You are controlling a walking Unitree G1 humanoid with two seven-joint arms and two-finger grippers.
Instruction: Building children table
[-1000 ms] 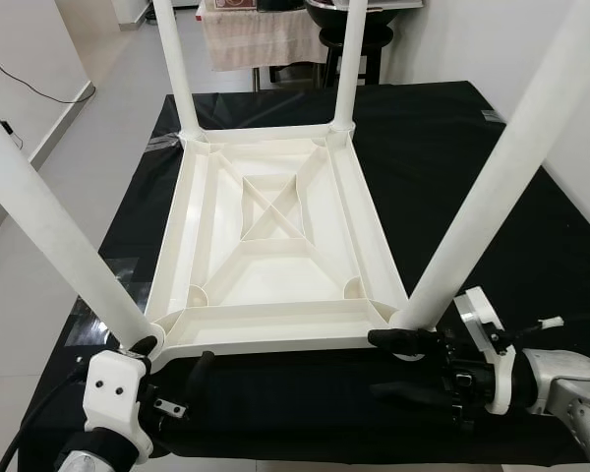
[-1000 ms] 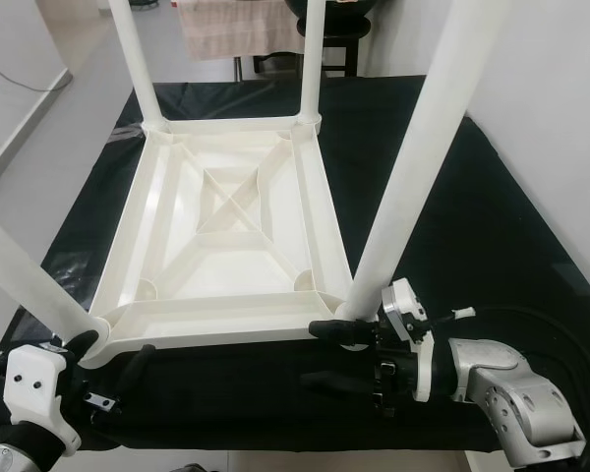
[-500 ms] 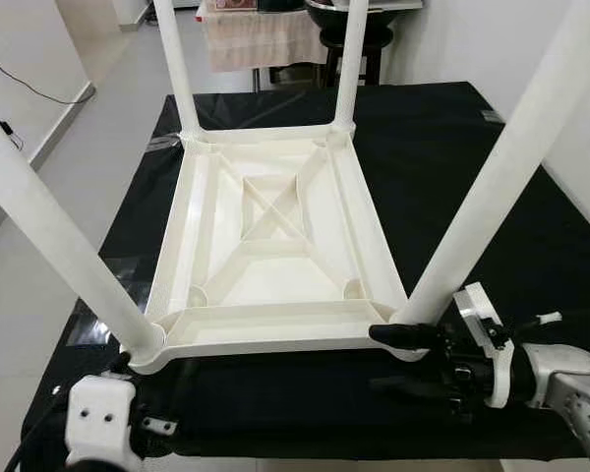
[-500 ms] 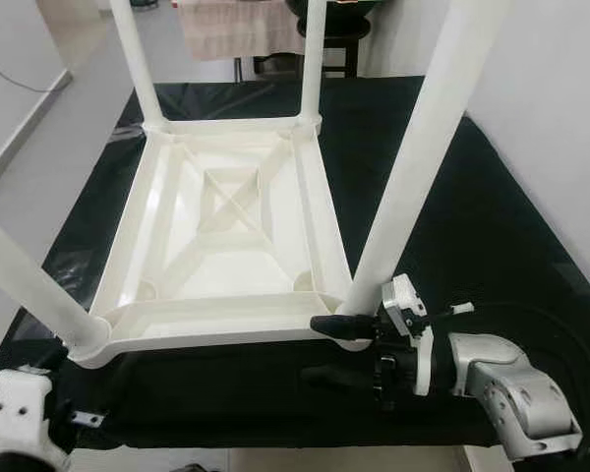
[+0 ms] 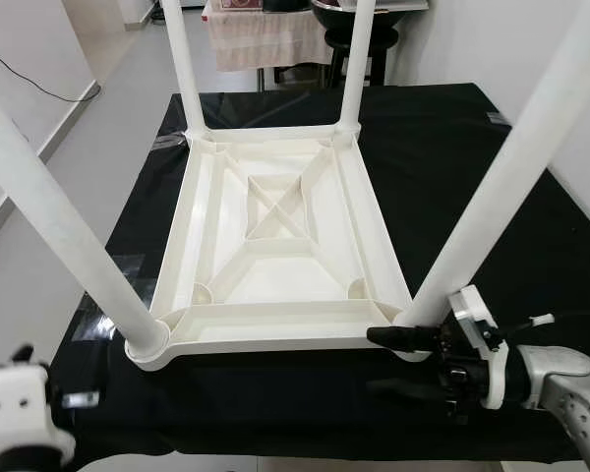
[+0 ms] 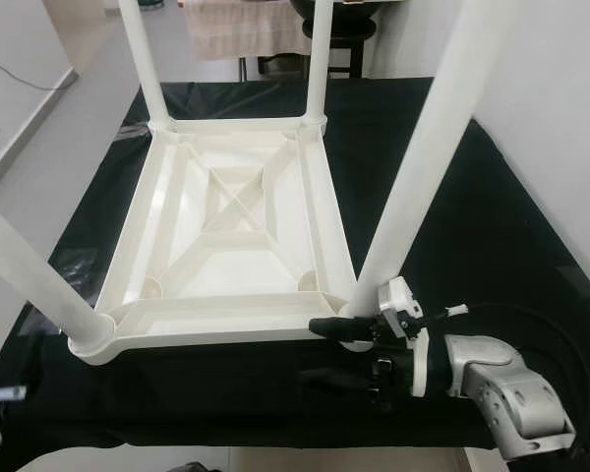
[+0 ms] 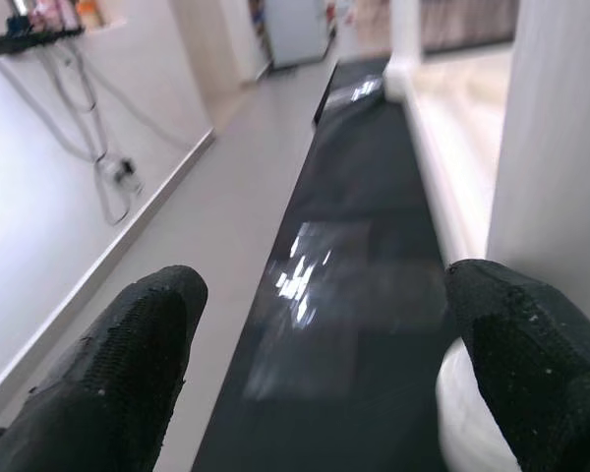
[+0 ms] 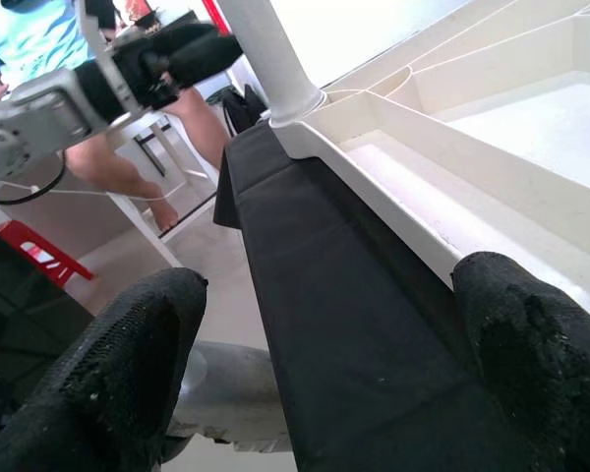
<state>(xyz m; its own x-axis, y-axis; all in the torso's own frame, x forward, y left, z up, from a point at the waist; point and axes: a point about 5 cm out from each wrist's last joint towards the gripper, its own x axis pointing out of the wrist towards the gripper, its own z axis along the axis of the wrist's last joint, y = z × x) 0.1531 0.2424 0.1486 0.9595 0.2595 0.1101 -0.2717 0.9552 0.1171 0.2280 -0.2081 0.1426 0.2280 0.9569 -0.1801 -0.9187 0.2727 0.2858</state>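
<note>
A white plastic children's table (image 5: 275,221) lies upside down on a black cloth (image 5: 442,128), all its legs pointing up. My right gripper (image 5: 376,362) is open at the near right corner. Its upper finger (image 5: 398,337) rests by the base of the near right leg (image 5: 511,167), and the other finger hangs lower, in front of the cloth's edge. My left arm's white wrist mount (image 5: 15,413) sits low at the near left, apart from the near left leg (image 5: 59,226). In the left wrist view the left gripper (image 7: 320,295) is open with nothing between its fingers.
A towel-draped stand (image 5: 251,34) and a black stool (image 5: 359,39) are beyond the far edge. Light floor (image 5: 79,147) runs along the left, with a cable by the wall. A person (image 8: 108,162) sits near the left side in the right wrist view.
My left arm has pulled back, away from the near left corner of the table. The right gripper has stayed at the near right corner.
</note>
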